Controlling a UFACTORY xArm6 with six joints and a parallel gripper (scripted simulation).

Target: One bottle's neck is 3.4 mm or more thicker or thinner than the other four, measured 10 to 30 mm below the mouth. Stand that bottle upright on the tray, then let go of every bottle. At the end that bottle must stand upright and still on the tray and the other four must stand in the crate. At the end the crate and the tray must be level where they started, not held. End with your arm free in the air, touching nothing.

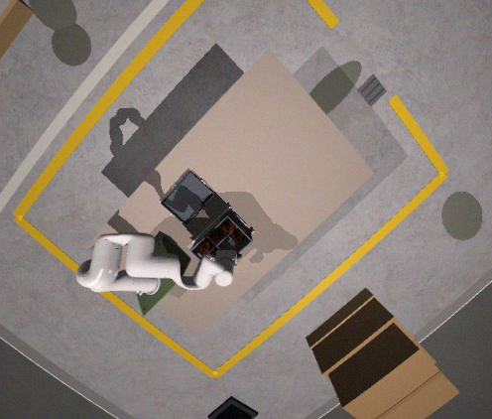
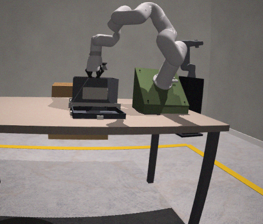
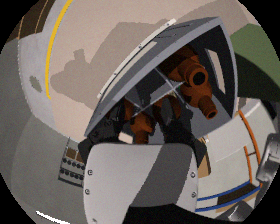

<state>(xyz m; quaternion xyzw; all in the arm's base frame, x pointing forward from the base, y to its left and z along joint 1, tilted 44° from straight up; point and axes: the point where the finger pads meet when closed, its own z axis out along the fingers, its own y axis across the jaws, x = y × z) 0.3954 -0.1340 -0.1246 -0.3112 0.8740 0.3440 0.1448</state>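
Observation:
A dark crate (image 1: 244, 226) (image 2: 94, 90) (image 3: 144, 63) stands on the table and holds several brown bottles (image 1: 228, 228) (image 3: 199, 82), all upright. The low dark tray (image 1: 200, 191) (image 2: 99, 114) lies right next to the crate, with nothing on it. My gripper (image 2: 94, 75) is open, and its fingertips reach down to the crate's top edge at the corner nearest the arm. In the wrist view a brown bottle top (image 3: 141, 124) shows between the dark fingers. I cannot tell whether they touch it. In the overhead view the wrist hides that corner of the crate.
The green wedge-shaped arm base (image 2: 157, 99) (image 1: 166, 248) stands on the table close beside the crate. A cardboard box (image 2: 61, 89) sits behind the table. Yellow floor lines (image 1: 116, 89) ring the table.

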